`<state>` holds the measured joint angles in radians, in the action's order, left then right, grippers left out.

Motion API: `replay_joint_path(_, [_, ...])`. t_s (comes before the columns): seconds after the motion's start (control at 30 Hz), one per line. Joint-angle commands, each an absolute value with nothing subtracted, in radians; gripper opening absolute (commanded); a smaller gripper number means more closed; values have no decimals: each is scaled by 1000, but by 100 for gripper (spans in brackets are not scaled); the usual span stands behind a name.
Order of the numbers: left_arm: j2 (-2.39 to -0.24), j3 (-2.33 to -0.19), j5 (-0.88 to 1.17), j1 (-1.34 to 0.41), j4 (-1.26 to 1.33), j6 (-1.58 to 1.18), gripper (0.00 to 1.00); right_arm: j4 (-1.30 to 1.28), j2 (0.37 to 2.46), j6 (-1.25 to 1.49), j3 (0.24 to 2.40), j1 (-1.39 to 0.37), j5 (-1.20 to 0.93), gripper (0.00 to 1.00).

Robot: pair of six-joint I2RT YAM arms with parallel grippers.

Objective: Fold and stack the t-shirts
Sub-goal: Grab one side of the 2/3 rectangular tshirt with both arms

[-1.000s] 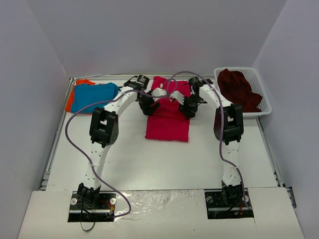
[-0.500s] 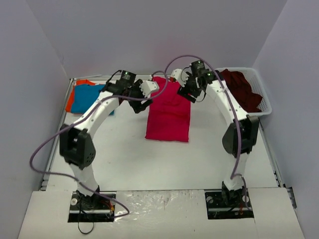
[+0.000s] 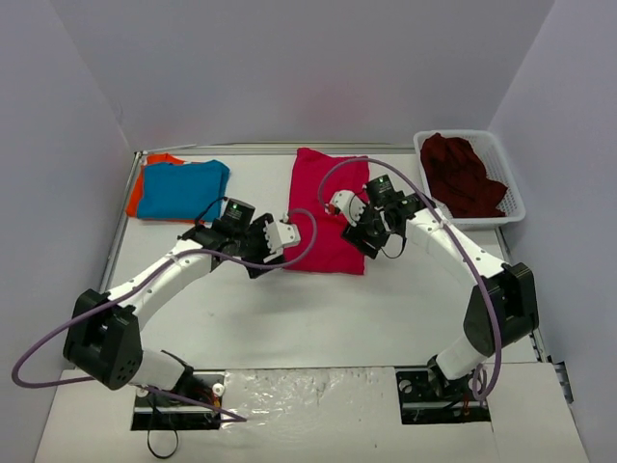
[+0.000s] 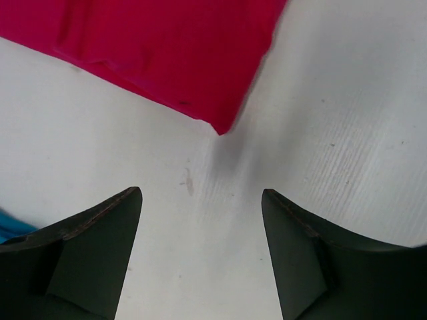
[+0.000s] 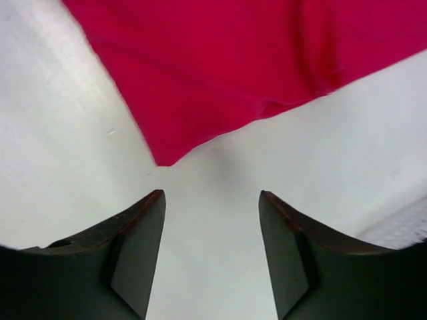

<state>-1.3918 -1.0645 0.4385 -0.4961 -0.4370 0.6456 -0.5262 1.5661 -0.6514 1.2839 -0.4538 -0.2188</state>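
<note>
As I look through the wrist cameras, the left gripper (image 4: 200, 193) stands wide apart with nothing between its fingers, just off the near left corner of the bright crimson-pink cloth t-shirt (image 3: 324, 193). That shirt lies folded into a long rectangle mid-way across the white table (image 3: 386, 309). The right gripper (image 5: 210, 193) is likewise parted and empty beside the near right corner. A blue t-shirt (image 3: 183, 183) lies on an orange t-shirt (image 3: 138, 201) at far left. A dark maroon t-shirt (image 3: 463, 172) sits in the white plastic mesh basket (image 3: 514, 198) at far right.
</note>
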Motion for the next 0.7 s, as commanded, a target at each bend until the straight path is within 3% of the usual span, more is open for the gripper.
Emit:
replay_joint_path(0.0, [-1376, -1002, 428, -538, -327, 676, 71, -531, 1494, -637, 1226, -443, -363, 55])
replay_joint_path(0.23, [-1454, -965, 429, -586, -224, 660, 71, -529, 1548, -678, 1135, -419, -466, 54])
replay_joint_path(0.67, [-1614, -1032, 472, -592, -216, 706, 66, -535, 1750, -696, 1212, -426, -534, 48])
